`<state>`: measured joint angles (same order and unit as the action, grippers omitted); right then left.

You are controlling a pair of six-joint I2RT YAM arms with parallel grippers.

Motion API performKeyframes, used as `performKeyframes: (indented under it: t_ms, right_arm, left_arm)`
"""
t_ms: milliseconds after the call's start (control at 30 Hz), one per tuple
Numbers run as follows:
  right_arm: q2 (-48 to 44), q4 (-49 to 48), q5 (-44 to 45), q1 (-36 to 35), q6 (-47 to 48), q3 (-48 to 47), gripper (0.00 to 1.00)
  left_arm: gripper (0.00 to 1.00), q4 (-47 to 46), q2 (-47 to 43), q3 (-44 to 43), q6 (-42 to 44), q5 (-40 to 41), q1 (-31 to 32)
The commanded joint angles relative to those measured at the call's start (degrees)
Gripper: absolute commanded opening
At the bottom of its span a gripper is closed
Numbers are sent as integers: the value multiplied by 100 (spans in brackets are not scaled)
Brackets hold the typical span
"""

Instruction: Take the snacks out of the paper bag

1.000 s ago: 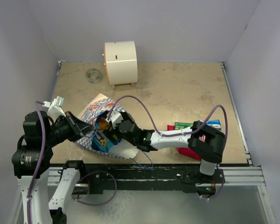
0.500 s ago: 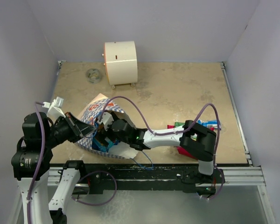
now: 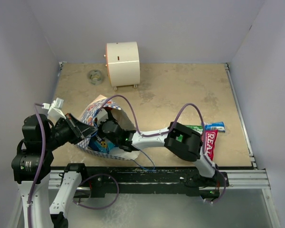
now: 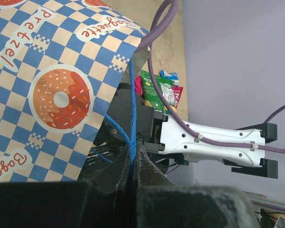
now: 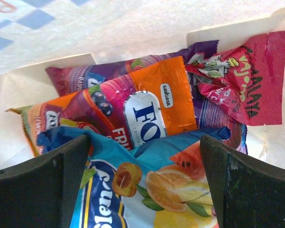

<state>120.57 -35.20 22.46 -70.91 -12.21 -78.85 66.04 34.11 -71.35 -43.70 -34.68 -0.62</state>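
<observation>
From above, the paper bag [image 3: 91, 113] lies tipped over at the table's [image 3: 171, 90] left front. The left gripper [image 3: 83, 131] is at its rim, the right gripper [image 3: 102, 136] is inside its mouth, and loose snacks [image 3: 209, 144] sit well apart to the right. The left wrist shows the left gripper [image 4: 132, 157] pinched on the blue cord handle [image 4: 131, 114], which it should hold taut. In the right wrist view, the right gripper [image 5: 142, 159] gapes wide over the blue fruit packet [image 5: 147, 190], which lies on top of the orange packet [image 5: 152, 102]; descend and pinch that top packet alone.

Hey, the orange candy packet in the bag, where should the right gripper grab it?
Probably its upper half, around the white label: that part of the orange packet lies bare, while the blue fruit packet covers its lower edge. Come straight in through the mouth of the paper bag with the open right gripper.
</observation>
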Motion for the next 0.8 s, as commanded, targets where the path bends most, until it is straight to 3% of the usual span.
performKeyframes:
  t_ms: [0,100,167,367,467,767]
  right_arm:
    - [269,469,719,67,-183,-347,97]
    - [246,712,907,83,-156,-271,83]
    - [43,541,864,86,-30,12,61]
    - [-363,179,345,82,654,348,18]
    - [-579,128,-40,85,768,390,6]
    - [-1594,-223,-1214,86,891,1001,0]
  left_arm:
    - [0,-34,-9,-186,69,-303,24]
    - [0,38,-59,-171,96,-245,22]
    - [0,88,-94,-133,114,-202,25]
    - [0,129,-81,-78,83,17,24]
    - [0,151,-54,-120,48,141,24]
    - [0,11,58,-158,-81,297,21]
